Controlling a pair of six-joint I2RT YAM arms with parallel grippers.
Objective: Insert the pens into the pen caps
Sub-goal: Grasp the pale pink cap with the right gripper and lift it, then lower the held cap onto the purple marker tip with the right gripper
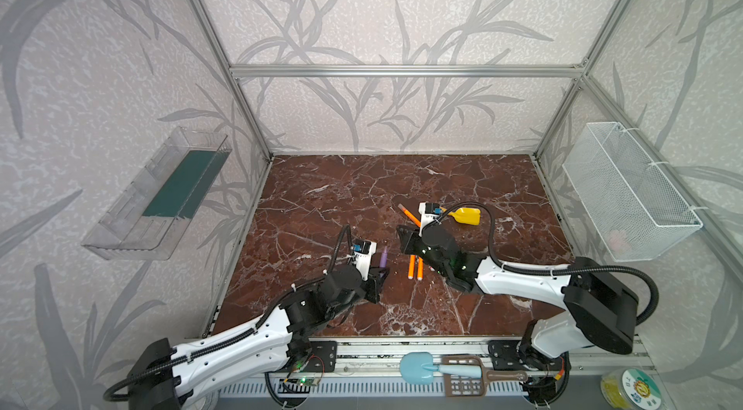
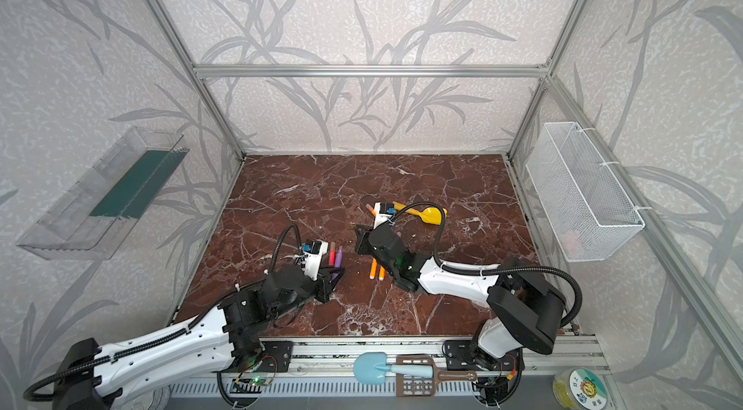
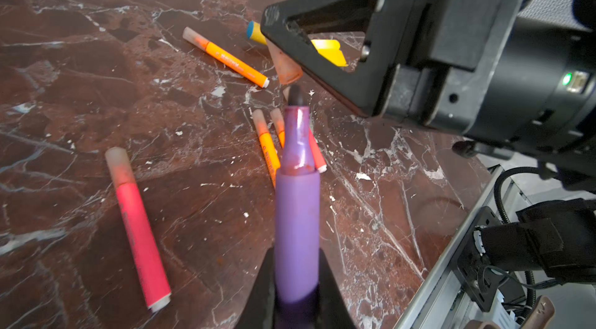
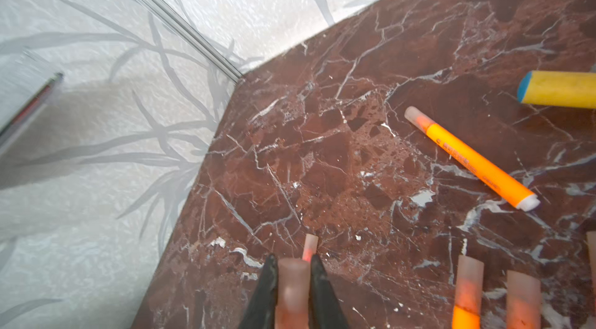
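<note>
The last capping is in hand, by my reading; the left gripper point(image 3: 296, 263) is clamped on the barrel of the purple pen point(image 3: 296, 214), whose dark bare tip points at the right gripper point(image 4: 292, 266), itself closed around a pinkish pen cap point(image 4: 292, 292). In a top view the purple pen point(image 1: 384, 256) sits just left of centre of the frame, low on the marble table point(image 1: 362, 187), with the right gripper just to its upper right. The cap's mouth point(image 3: 287, 76) hangs just beyond the tip, apart from it and tilted off the pen's line. The other pens point(image 3: 138, 234) lie on the table and look capped. Next, the cap's mouth wants squaring to the tip; then a straight push along the barrel until it seats.
</note>
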